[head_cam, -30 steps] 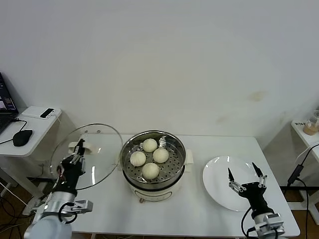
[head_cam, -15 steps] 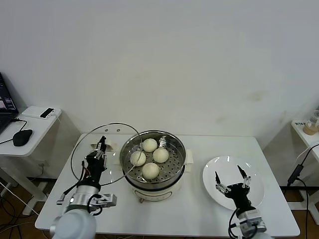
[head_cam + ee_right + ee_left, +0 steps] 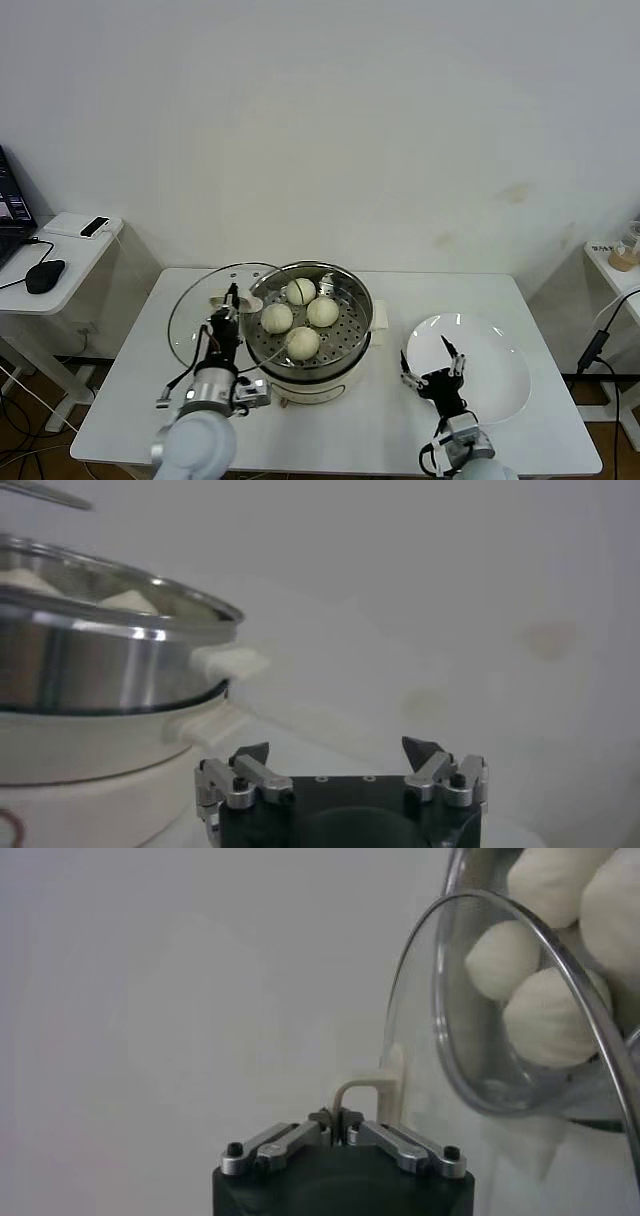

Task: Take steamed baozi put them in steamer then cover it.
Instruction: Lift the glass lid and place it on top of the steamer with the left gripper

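Four cream-white baozi (image 3: 301, 318) sit on the perforated tray inside the steel steamer (image 3: 357, 325) at the table's centre. My left gripper (image 3: 230, 303) is shut on the cream-white handle (image 3: 372, 1086) of the clear glass cover (image 3: 196, 312). It holds the cover tilted, and the cover's right edge overlaps the steamer's left rim. In the left wrist view the baozi (image 3: 545, 1016) show through the glass. My right gripper (image 3: 432, 367) is open and empty, well above the table at the left edge of the white plate (image 3: 495, 380). The steamer (image 3: 100, 670) shows in the right wrist view.
A side table (image 3: 60, 262) with a mouse and a laptop edge stands at the far left. A small shelf (image 3: 618, 262) is at the far right. The white wall is behind the table (image 3: 350, 425).
My left gripper has carried the cover rightward, from left of the table to over the steamer's left rim. My right gripper has moved left, toward the steamer.
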`<state>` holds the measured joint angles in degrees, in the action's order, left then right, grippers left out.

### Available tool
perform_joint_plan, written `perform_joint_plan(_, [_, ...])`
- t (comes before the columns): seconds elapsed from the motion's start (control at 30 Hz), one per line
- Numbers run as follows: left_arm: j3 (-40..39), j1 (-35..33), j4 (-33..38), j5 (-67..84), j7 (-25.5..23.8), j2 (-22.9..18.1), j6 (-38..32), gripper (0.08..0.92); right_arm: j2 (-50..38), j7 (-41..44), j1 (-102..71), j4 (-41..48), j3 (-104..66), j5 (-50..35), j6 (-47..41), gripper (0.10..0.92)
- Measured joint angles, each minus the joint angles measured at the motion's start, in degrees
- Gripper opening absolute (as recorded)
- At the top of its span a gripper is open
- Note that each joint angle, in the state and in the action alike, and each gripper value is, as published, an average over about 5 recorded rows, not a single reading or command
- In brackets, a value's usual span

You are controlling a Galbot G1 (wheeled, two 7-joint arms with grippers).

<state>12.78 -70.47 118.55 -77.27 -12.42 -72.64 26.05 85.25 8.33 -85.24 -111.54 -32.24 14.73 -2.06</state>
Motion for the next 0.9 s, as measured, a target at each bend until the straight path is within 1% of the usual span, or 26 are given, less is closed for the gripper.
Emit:
perform_joint_plan(0.13, [-1.58, 1.63, -1.83, -2.86, -1.31, -2.67, 0.37, 0.128, 0.17, -0.13, 0.06, 0.34, 0.54, 0.74, -0.2, 0.823])
perform_joint_plan(0.33, [-3.54, 3.99, -4.14, -6.11, -2.37, -5.57, 0.65, 0.128, 0.35, -0.24, -0.16, 0.46, 0.69, 1.49, -0.26, 0.823])
perform_joint_plan(0.9, [-7.59, 7.91, -8.84, -10.44, -2.61, -10.7, 0.81, 0.128, 0.86, -0.38, -0.76, 0.37, 0.95, 2.67, -0.43, 0.823])
